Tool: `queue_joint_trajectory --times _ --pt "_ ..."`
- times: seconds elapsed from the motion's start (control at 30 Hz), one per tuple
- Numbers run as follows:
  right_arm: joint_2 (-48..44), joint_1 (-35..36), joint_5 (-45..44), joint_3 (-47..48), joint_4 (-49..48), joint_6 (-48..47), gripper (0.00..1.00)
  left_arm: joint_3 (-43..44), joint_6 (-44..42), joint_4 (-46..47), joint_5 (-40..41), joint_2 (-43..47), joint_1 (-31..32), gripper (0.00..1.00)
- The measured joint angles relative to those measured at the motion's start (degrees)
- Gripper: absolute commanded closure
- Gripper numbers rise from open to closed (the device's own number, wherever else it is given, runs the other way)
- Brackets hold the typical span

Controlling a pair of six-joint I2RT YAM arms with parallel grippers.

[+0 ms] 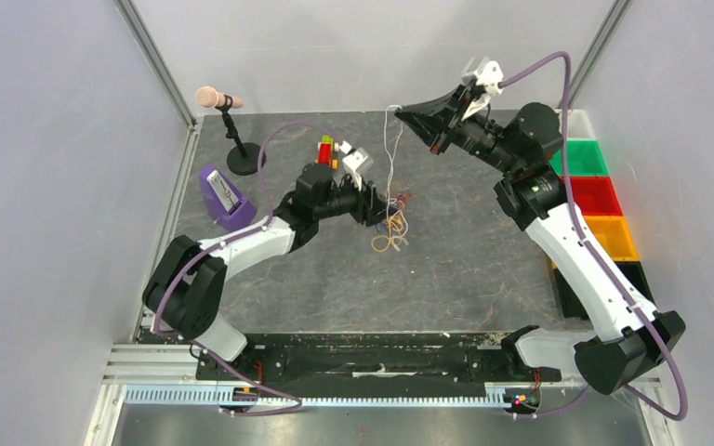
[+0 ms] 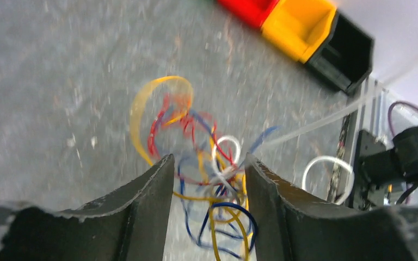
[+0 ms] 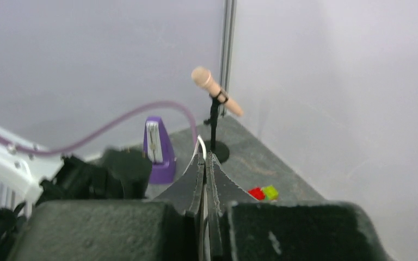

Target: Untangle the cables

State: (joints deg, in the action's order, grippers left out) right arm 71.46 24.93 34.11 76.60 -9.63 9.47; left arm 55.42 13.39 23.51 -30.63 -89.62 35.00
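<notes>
The dark grey table (image 1: pixel 465 269) carries everything, with grey walls to the left, right and far side. The right arm (image 1: pixel 576 242) reaches from its near-right base up and toward the far middle. The left arm (image 1: pixel 242 246) stretches low from the near left to the centre.

A row of bins (image 1: pixel 595 193) in green, red, yellow and black lines the right edge. On the far left stand a purple metronome (image 1: pixel 225 197) and, beyond it, a pink microphone (image 1: pixel 216 98) on a black stand. Small red and green blocks (image 1: pixel 325 149) lie just beyond the left arm's wrist.

The cables (image 1: pixel 392 223), a small tangle of orange, yellow, red, blue and white loops, hang above the table near its centre. The left gripper (image 1: pixel 381 206) is low at the left side of the tangle with its fingers (image 2: pixel 147 196) apart. Loops lie in the gap between them and beyond the tips, and none is pinched.

The right gripper (image 1: pixel 402 111) is raised over the far middle, clenched on a white cable (image 1: pixel 390 153). That strand hangs from its tip down toward the near side into the tangle.
</notes>
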Motion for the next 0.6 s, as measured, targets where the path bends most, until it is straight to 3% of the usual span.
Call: queue_joint_trajectory --times 0.3,0.6 --pt "1.86 -4.85 -5.55 14.45 -3.76 4.46 1.0 -8.94 0.02 -5.6 5.05 -0.07 -0.33 0.46" --pt "3.06 -10.27 -7.67 20.79 -9.2 8.37 1.0 -11.76 0.42 -11.06 8.35 -0.07 -3.19 0.98"
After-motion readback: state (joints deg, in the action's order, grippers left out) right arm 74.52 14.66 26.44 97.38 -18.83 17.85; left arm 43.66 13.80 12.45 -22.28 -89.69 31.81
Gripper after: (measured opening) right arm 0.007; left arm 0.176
